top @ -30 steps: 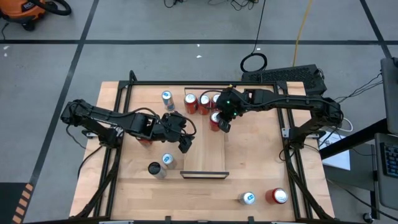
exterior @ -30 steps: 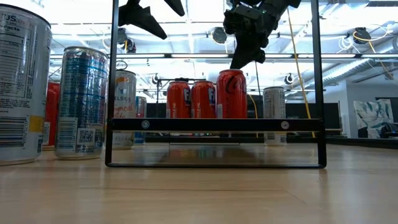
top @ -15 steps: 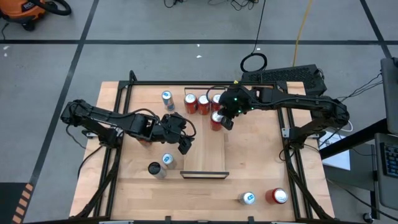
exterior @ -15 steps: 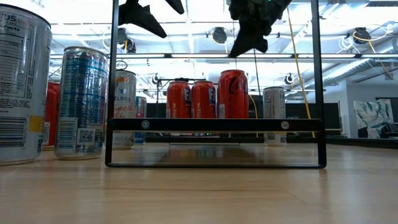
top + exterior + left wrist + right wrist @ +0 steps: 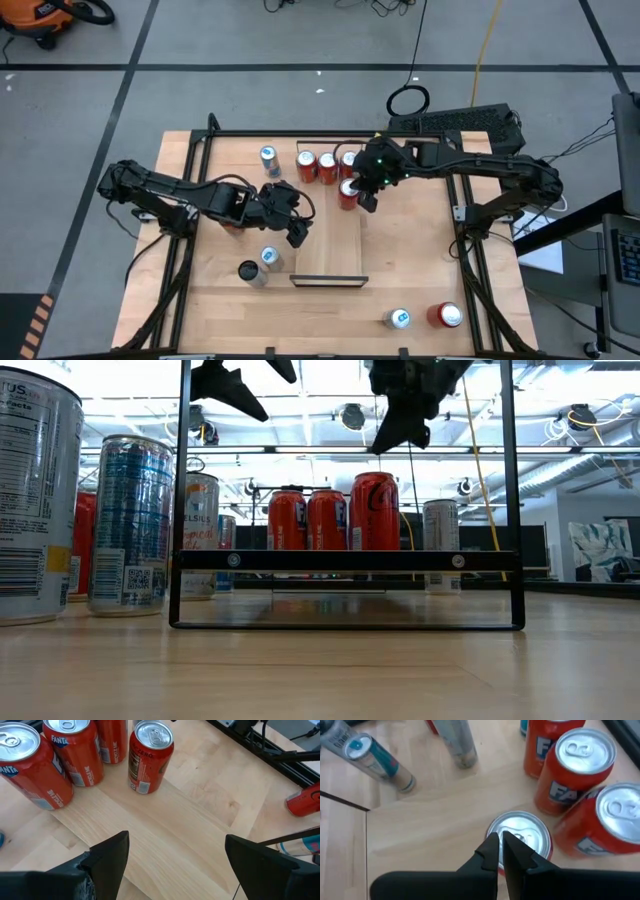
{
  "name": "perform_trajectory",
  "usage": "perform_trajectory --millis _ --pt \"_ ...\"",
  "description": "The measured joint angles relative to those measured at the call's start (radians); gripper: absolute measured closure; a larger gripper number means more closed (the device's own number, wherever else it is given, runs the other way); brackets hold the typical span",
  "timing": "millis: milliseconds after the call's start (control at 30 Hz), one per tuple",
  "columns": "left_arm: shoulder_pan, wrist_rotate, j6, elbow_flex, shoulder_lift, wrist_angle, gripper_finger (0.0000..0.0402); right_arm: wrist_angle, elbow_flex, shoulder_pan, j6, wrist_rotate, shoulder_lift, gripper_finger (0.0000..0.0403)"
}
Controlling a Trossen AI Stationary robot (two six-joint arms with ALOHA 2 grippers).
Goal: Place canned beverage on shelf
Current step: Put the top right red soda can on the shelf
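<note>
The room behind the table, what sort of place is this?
Probably a robotics lab or workshop: a grey floor marked with black tape lines, an orange shop vacuum, and bright ceiling lights over a large open hall.

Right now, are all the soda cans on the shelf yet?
No. Four red cans stand at the shelf's far end, the nearest one under the shut right hand. Nothing is held; the left hand hovers open. Loose cans, like the silver can, remain on the table.
</note>
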Motion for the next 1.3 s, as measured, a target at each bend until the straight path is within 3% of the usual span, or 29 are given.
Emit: perform_trajectory --millis 300,1300 --pt "0.000 0.000 0.002 0.000 0.000 0.000 0.0073 0.057 -0.076 0.000 0.002 0.007 -0.001 0.0403" --pt "0.000 -0.002 0.005 0.000 0.000 0.000 0.0073 0.064 -0.078 -0.034 -0.080 -0.021 -0.002 0.0403"
